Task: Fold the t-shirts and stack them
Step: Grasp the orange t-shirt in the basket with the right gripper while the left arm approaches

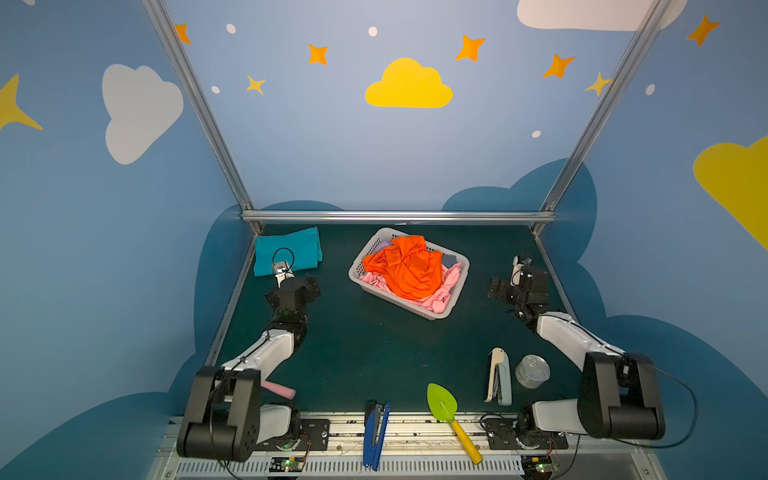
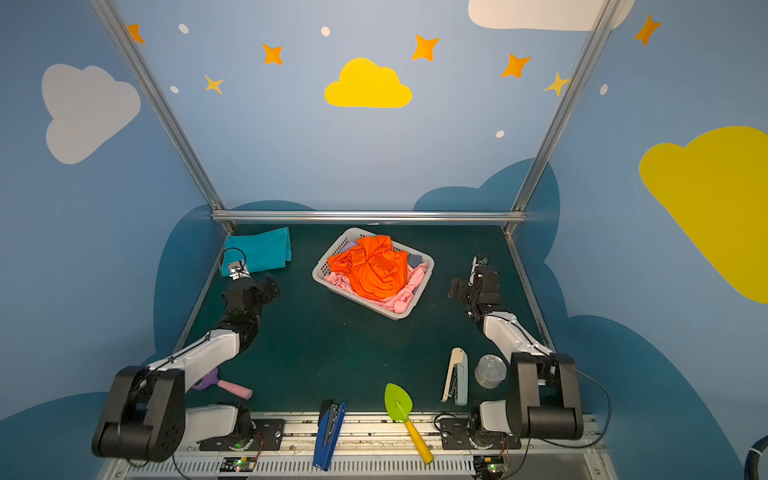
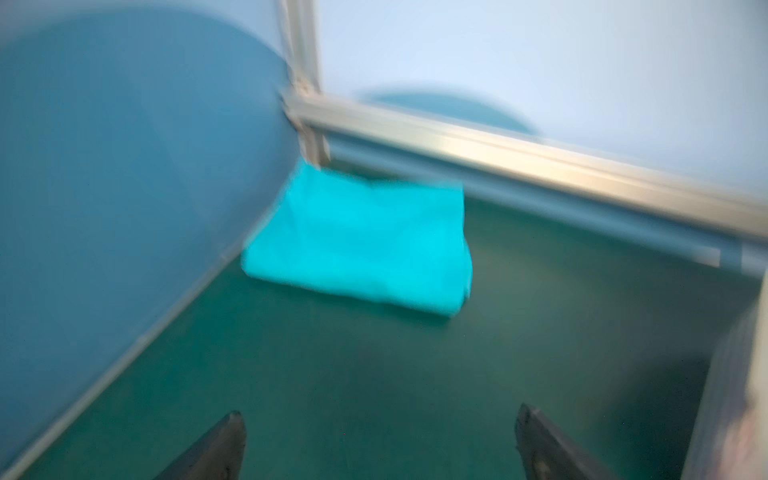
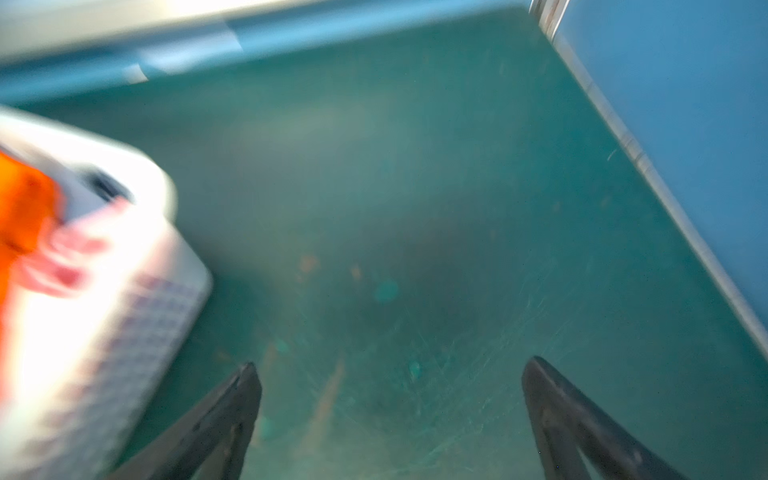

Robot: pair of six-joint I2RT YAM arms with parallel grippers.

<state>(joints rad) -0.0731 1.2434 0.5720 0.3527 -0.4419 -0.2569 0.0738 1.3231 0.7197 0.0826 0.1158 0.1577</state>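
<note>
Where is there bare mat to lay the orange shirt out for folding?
Largest bare mat: centre, between the basket and the front tools. Smaller strip between teal shirt and basket. Crowded: front edge, with blue stapler, trowel, white stapler and can.

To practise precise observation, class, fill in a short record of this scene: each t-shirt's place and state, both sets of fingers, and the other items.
teal shirt: folded, far left corner of table
orange shirt: crumpled, topmost in basket
pink cloth: under it in basket
left fingers: open, empty, facing teal shirt
right fingers: open, empty, right of basket
near edge: blue stapler, pale stapler, trowel, can
</note>
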